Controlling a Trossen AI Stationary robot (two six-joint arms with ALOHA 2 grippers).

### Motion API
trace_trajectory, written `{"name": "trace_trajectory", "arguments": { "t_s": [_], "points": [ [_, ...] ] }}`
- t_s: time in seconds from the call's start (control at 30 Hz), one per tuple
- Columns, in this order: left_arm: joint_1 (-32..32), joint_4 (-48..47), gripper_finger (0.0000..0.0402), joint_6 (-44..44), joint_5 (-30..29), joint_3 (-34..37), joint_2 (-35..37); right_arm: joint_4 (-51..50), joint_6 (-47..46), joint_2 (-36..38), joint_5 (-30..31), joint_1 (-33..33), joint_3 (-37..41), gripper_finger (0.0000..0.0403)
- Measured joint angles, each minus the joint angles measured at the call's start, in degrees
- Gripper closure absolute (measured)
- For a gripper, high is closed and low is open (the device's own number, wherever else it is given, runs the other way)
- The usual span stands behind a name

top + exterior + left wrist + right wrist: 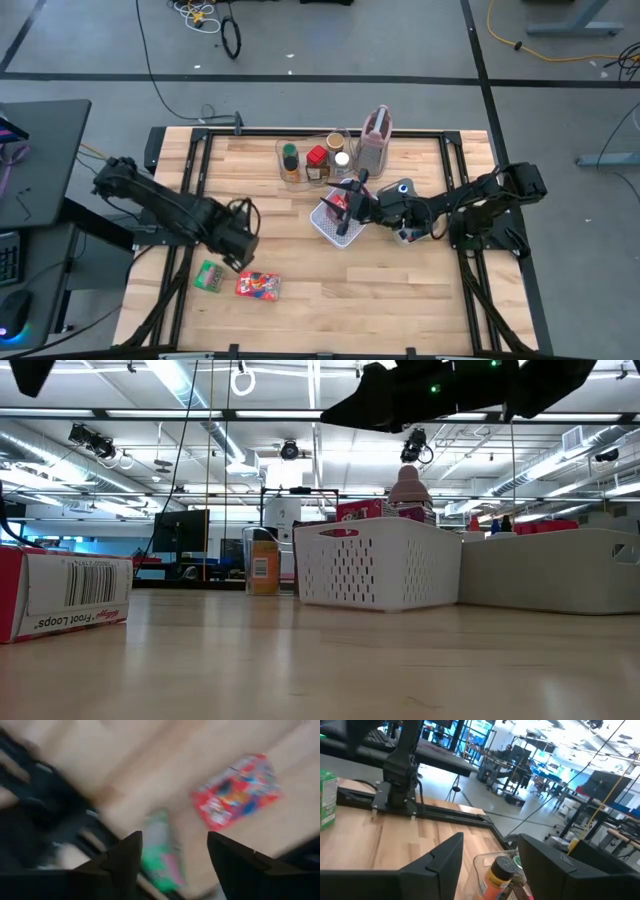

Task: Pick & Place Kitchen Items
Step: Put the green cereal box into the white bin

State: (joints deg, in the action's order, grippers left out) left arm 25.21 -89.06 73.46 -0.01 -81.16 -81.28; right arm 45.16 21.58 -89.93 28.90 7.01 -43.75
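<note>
Left gripper (240, 262): fingers (127, 857) spread apart and empty, hanging over the front-left part of the tabletop (400, 290), just above the two packets.
Green packet (209, 276): flat on the wood near the front-left corner, showing between the left fingers in the wrist view.
Red packet (258, 286): flat beside the green one, toward the table's middle, apart from it.
Right gripper (346, 202): fingers parted, nothing between them, over the white mesh basket (334, 228) at the table's centre.
Basket contents: a red packet stands inside it.
Clear plastic bin (285, 170): toward the back edge, holding small jars (317, 162) with dark, red and white lids.
Pinkish jug (375, 135): at the back edge, right beside the bin.
</note>
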Motion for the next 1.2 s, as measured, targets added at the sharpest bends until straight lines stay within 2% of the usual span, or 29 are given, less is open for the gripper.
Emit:
{"name": "trace_trajectory", "arguments": {
  "t_s": [0.1, 0.33, 0.5, 0.67, 0.83, 0.93, 1.2],
  "points": [
    [1.9, 4.4, 0.0149, 3.9, 2.6, 0.7, -0.2, 0.2, 0.4, 0.0, 0.0, -0.2, 0.0, 0.0202],
    [8.1, 0.7, 0.0139, 6.7, 2.5, 0.9, 0.5, 0.2, 1.5, 0.0, 0.0, -0.3, 0.0, 0.0202],
    [12.9, -0.4, 0.0138, 14.0, -0.4, 1.2, 1.5, 0.1, 1.4, 0.0, 0.0, -0.3, 0.0, 0.0202],
    [17.5, 2.2, 0.0138, 21.8, 0.1, 8.4, 3.2, -0.4, -0.2, 0.0, -0.1, -0.2, 0.0, 0.0202],
    [18.8, 10.2, 0.0138, 26.5, 2.1, 16.5, 4.6, -0.4, -1.4, 0.0, 0.0, -0.2, 0.0, 0.0202],
    [18.8, 13.3, 0.0138, 26.8, 5.1, 20.2, 4.9, -0.4, -1.4, 0.0, 0.0, -0.2, 0.0, 0.0202],
    [18.8, 19.6, 0.0138, 24.6, 4.8, 23.6, 5.2, -0.4, -1.4, 0.0, 0.0, -0.2, 0.0, 0.0202]
  ]
}}
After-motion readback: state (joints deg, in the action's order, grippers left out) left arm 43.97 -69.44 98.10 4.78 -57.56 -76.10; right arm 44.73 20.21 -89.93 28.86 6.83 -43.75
